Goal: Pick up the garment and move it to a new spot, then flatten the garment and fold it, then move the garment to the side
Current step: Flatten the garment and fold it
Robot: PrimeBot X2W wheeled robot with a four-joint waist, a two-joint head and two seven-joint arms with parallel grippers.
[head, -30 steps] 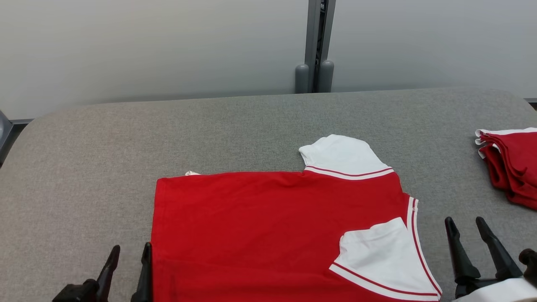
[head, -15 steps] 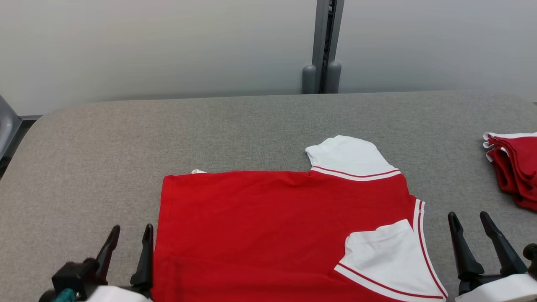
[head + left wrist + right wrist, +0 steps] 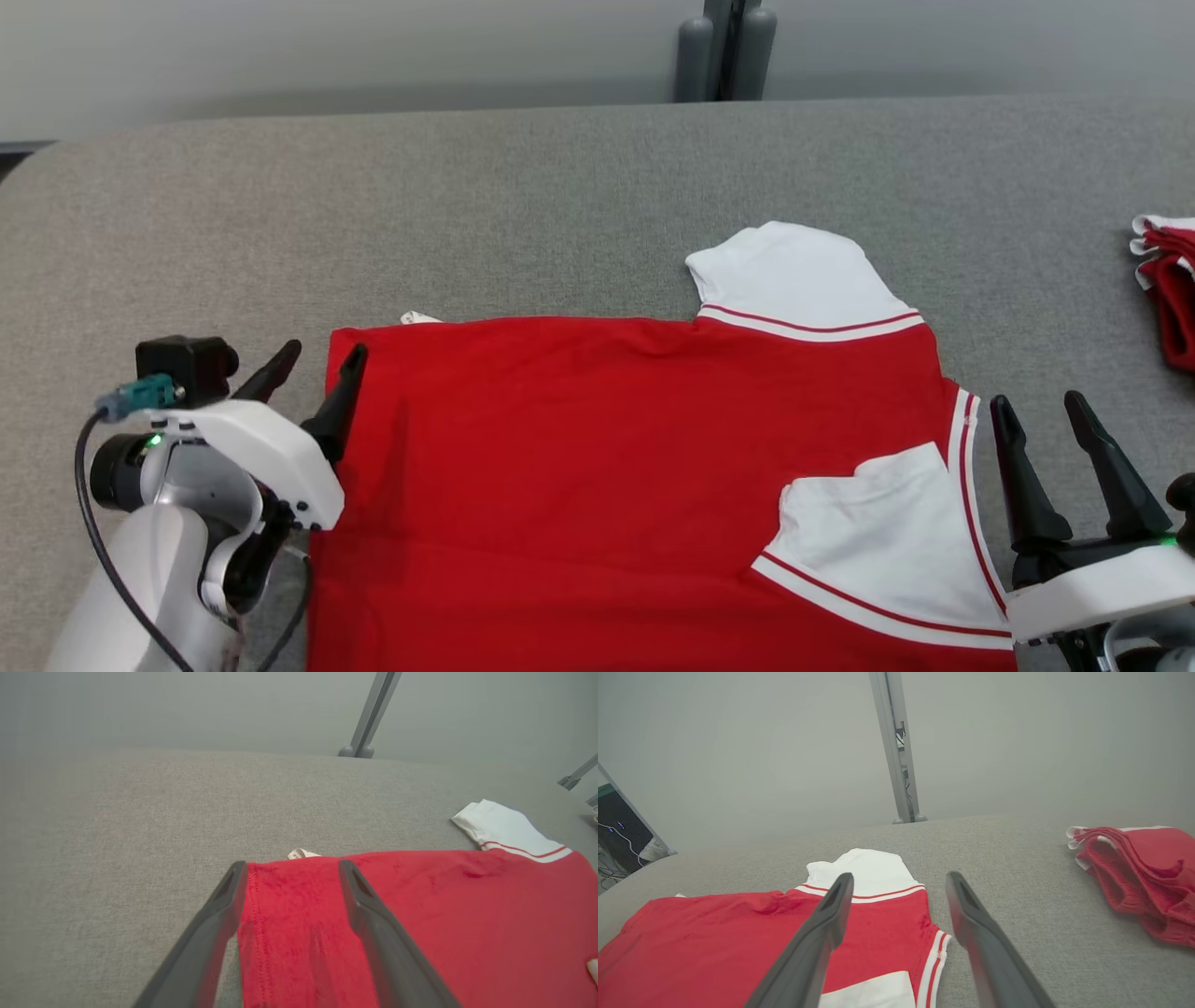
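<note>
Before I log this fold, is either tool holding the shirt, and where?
Nothing is held: left tool open at the shirt's corner, right tool open beside it.

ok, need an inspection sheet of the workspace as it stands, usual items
Surface: grey fabric table, flat, no stains seen.
Job's things: red shirt spread flat; one white sleeve folded onto the body, the other sticking out at the far edge.
Clutter: pile of red garments at the table's right edge, apart from the shirt.
Grippers: left gripper open, fingers either side of the shirt's left hem at its far corner, holding nothing; right gripper open over bare table beside the neckline edge.
Cables: black cable looped along the left arm.
Surroundings: pale wall panels, grey post.
</note>
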